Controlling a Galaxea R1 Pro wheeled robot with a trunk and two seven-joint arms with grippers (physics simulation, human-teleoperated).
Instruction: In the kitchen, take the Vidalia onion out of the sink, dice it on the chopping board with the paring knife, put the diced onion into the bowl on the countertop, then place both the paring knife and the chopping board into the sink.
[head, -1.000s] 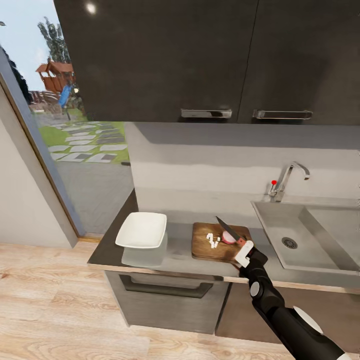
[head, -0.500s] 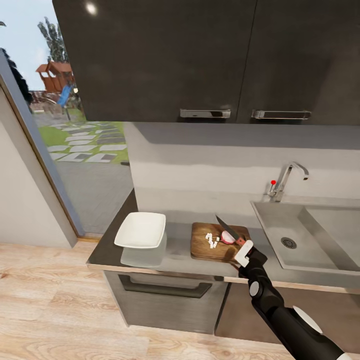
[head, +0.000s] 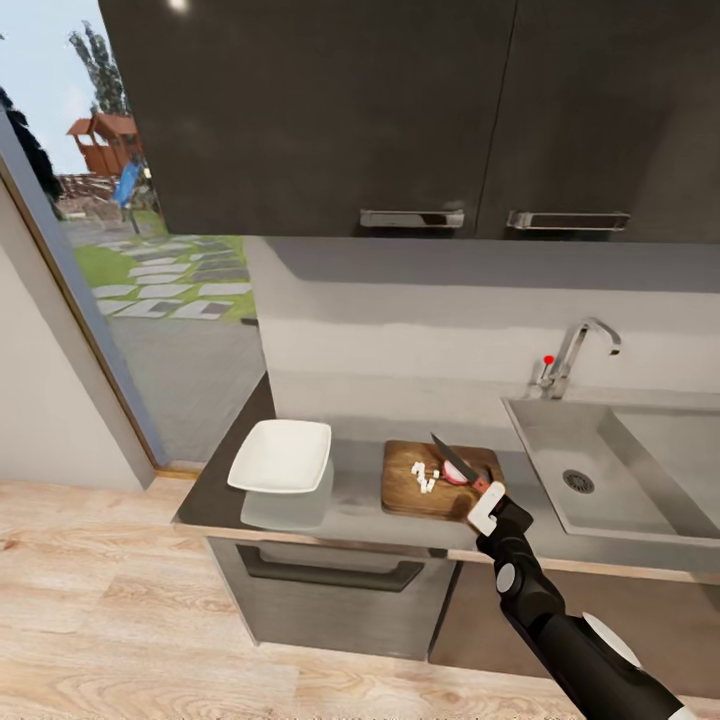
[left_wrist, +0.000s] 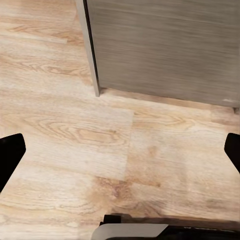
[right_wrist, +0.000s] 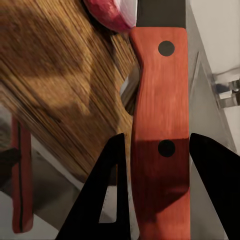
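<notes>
A white bowl (head: 281, 456) sits left of the chopping board (head: 412, 492), which carries white dice and a reddish onion piece (head: 456, 474). The right gripper (head: 487, 505) pinches the paring knife (head: 456, 463) above them; the left gripper (left_wrist: 120, 150) hangs spread over the floor.

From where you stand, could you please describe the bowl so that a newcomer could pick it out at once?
Find the sink at the right of the grey countertop, then move left past the brown chopping board. The bowl sits near the counter's left end, apart from the board. It is the one white, squarish, shallow dish with rounded corners, and it is empty.
</notes>
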